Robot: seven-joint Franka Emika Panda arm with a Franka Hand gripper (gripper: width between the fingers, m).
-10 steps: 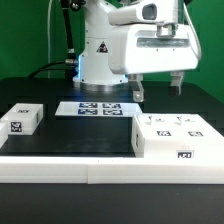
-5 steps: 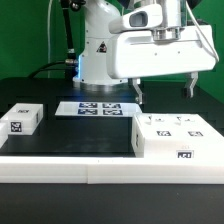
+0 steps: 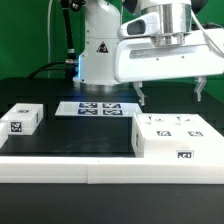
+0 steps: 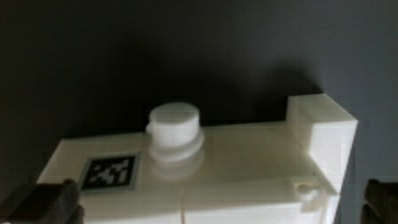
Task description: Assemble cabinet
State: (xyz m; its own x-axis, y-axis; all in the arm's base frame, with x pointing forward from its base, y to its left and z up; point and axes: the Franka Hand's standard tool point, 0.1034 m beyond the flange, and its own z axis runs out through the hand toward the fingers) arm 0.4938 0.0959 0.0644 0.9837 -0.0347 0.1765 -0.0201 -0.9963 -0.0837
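white glossy arm [image 3: 95, 65] — black triangle sticker [image 3: 101, 47], pale grey fingers [image 3: 141, 96]

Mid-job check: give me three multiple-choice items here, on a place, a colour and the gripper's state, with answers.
1. In the exterior view, the small block lies where from the cabinet?
A. on its top
B. to the exterior view's left
C. inside it
2. The cabinet's body is:
A. white
B. red
C. green
3. The gripper is:
A. shut on the small block
B. shut on the cabinet
C. open, empty
Answers: B, it sits apart across the dark table; A, its panels are white; C, both fingers hang spread with nothing between.
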